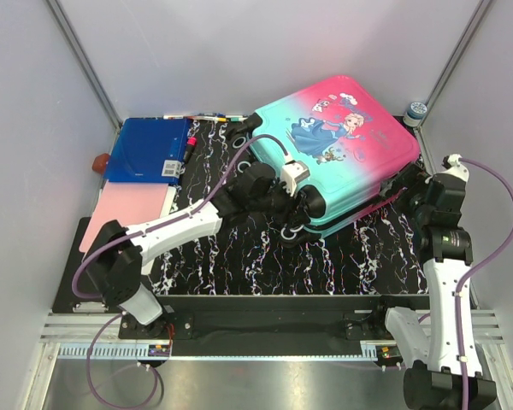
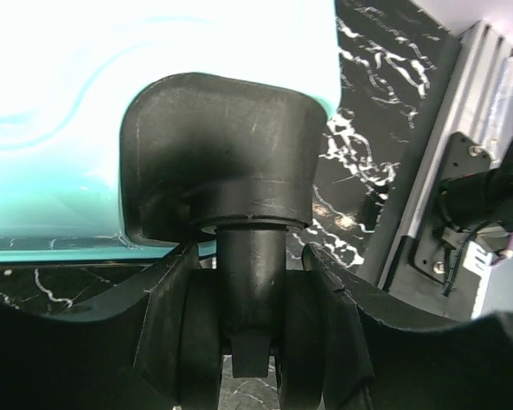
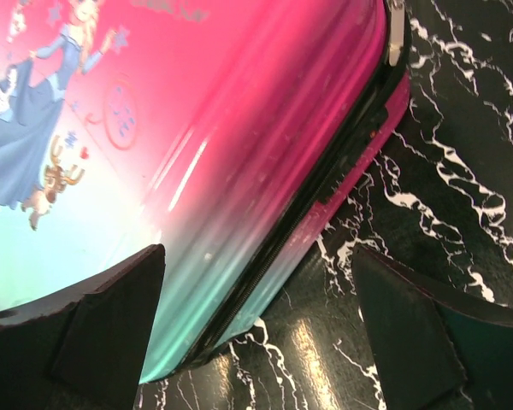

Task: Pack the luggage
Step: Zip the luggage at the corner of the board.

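Note:
The luggage (image 1: 342,145) lies closed and flat on the black marble mat, set diagonally, its pink-to-teal princess shell facing up. My left gripper (image 1: 292,209) is at its near teal corner, shut on the black twin caster wheel (image 2: 250,282). In the left wrist view the fingers (image 2: 167,325) press against both sides of the wheel pair below its black housing. My right gripper (image 1: 408,184) hangs open at the luggage's right side. Its jaws straddle the black zipper seam (image 3: 325,188) and touch nothing, the left one over the shell (image 3: 239,154), the right one over the mat.
A blue folder (image 1: 145,149) lies at the back left with a pink sheet (image 1: 128,209) in front of it. Markers (image 1: 205,117) lie along the back edge and a small red object (image 1: 100,162) sits left of the folder. A tape roll (image 1: 416,111) stands at the back right corner.

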Robot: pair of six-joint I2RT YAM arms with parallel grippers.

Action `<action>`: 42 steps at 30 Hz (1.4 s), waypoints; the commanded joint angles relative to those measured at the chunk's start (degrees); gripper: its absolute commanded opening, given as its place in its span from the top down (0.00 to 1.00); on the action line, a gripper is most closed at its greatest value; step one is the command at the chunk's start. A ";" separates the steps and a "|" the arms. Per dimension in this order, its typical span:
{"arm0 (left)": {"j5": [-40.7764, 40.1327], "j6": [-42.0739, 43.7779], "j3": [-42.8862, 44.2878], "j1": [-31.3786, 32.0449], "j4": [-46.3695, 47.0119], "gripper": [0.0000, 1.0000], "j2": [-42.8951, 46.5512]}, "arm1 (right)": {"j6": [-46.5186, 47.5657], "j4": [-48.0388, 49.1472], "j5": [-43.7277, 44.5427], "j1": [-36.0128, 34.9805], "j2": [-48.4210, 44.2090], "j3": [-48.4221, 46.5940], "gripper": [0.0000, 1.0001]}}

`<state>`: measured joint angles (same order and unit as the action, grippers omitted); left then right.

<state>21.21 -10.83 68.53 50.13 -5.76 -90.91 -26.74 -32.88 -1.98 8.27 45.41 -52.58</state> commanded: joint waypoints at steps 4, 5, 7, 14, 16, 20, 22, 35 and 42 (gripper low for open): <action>5.69 -3.49 0.03 0.50 10.15 1.00 8.82 | -0.33 0.80 1.71 0.08 0.65 -4.55 0.03; 5.42 -3.58 0.11 0.41 10.68 1.00 9.09 | -0.42 0.98 1.54 -0.01 0.65 -4.47 0.03; 5.51 -3.85 0.20 0.32 10.77 1.00 9.18 | -0.50 0.98 1.45 -0.01 0.73 -4.20 0.03; 7.17 -9.28 -4.45 -1.69 18.75 1.00 9.26 | -0.59 1.07 1.63 -0.01 0.56 -3.50 0.02; 8.05 -12.27 -7.53 -2.05 24.27 1.00 9.18 | -0.59 1.07 1.54 -0.01 0.47 -3.24 0.02; 8.14 -15.62 -10.69 -2.14 30.62 1.00 7.51 | -0.51 1.15 1.63 -0.01 0.56 -3.15 0.02; 8.84 -17.37 -11.66 -2.23 33.25 1.00 6.72 | -0.59 1.33 1.63 -0.01 0.56 -3.15 0.02; 10.86 -22.74 -15.53 -1.97 41.70 1.00 3.38 | -0.59 5.46 5.05 -0.01 3.72 1.68 0.02; 7.46 -24.33 -17.82 -2.58 44.35 1.00 3.37 | 0.55 6.52 14.01 2.97 7.15 -2.35 0.01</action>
<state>26.85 -33.63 51.11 47.24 28.91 -89.23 -26.85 -29.69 6.00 9.06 52.38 -50.94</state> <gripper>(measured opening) 0.525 0.987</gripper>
